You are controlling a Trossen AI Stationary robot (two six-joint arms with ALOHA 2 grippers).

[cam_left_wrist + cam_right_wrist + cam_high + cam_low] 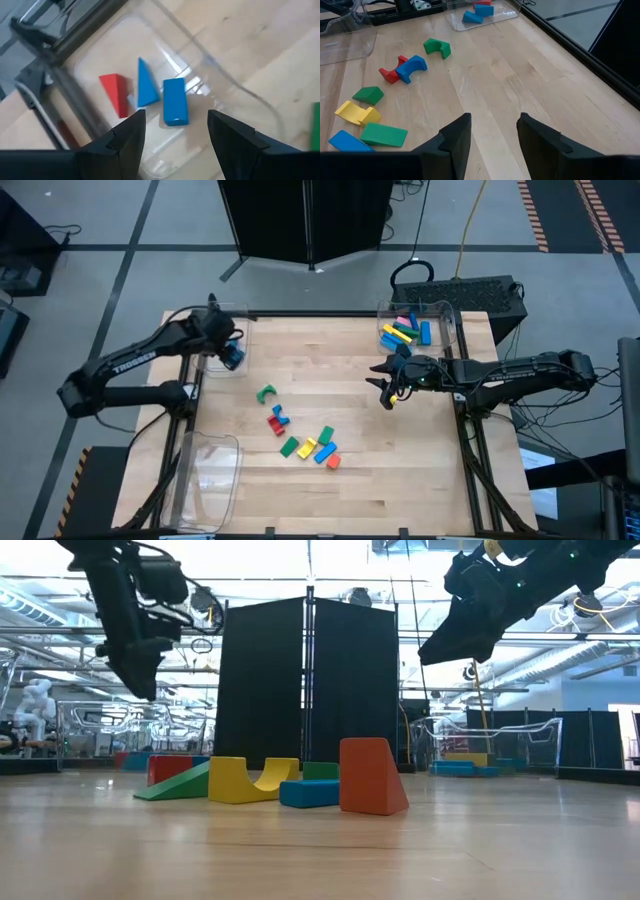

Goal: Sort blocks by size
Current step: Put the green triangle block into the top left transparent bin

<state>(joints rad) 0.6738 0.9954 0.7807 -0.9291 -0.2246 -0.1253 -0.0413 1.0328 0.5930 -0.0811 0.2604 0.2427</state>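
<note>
Most of the loose blocks (300,435) sit in a bunch at the lower middle of the table (340,350), with more in the bins. The left gripper (232,356) hangs over the upper-left bin (210,65), jaws apart, nothing held. The right gripper (388,388) hovers mid-right, also open and empty. They look light, stiff and a bit slick, so I'd pinch the flat parallel sides, not the slopes or curves.

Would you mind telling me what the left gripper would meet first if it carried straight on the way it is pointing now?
Most likely the blue rectangular block lying in the clear bin: it sits in line with the gap of the open left gripper. How far below it lies is unclear.
</note>
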